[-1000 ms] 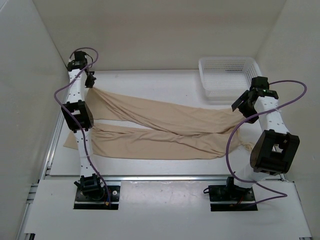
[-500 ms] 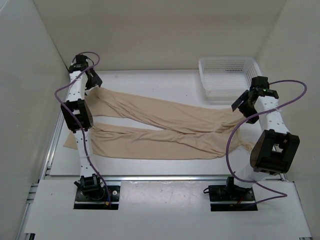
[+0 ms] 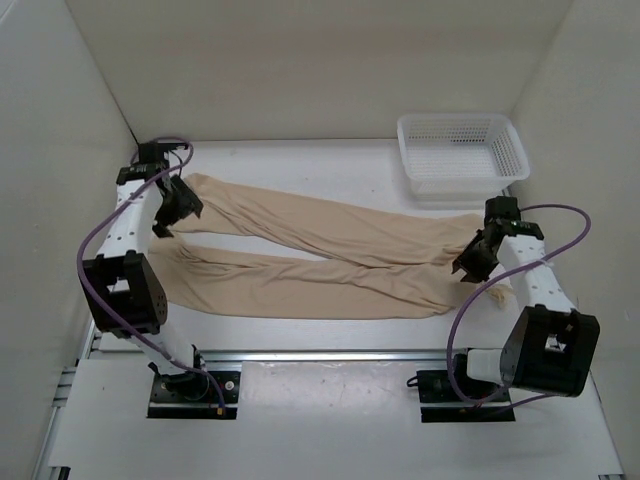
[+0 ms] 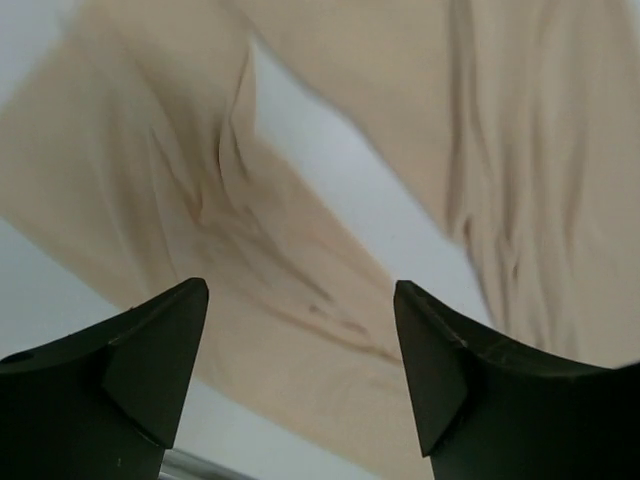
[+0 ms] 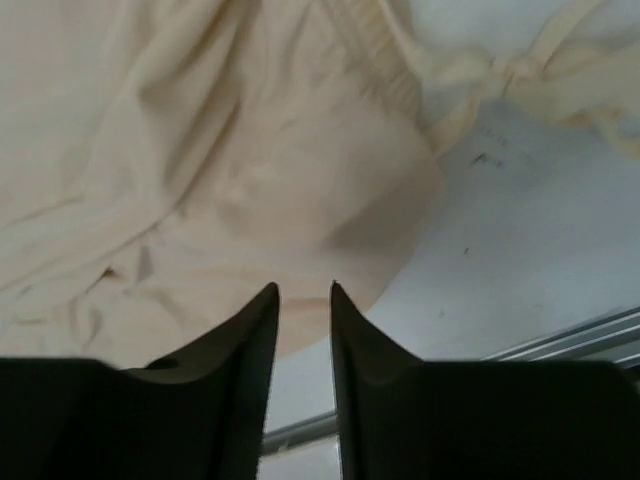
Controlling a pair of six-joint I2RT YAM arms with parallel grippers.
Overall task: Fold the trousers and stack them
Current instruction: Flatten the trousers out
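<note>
- Trousers (image 3: 320, 255) lie flat across the middle of the bench (image 3: 300, 165). The waist is at frame right and both legs run out to frame left.
- The upper leg ends at upper left and the lower leg reaches the bench's left edge. A wedge of bare bench opens between them.
- You have bare surface along the far side, between the upper leg and the back wall. There is also a thin strip between the lower leg and the near rail.
- Walls close in on the left, back and right.
- A white mesh basket (image 3: 460, 150) sits in the upper right corner, near the waist but not touching it.
- A drawstring (image 5: 500, 70) trails off the waist onto bare bench at right.
- Left tool (image 4: 300, 350): fingers spread wide and nothing between them. It hangs over the cuff ends at frame left. It does not touch the cloth.
- Right tool (image 5: 302, 330): fingers drawn almost together, with only a thin slit showing. It pinches nothing and sits over the waist's near edge.
</note>
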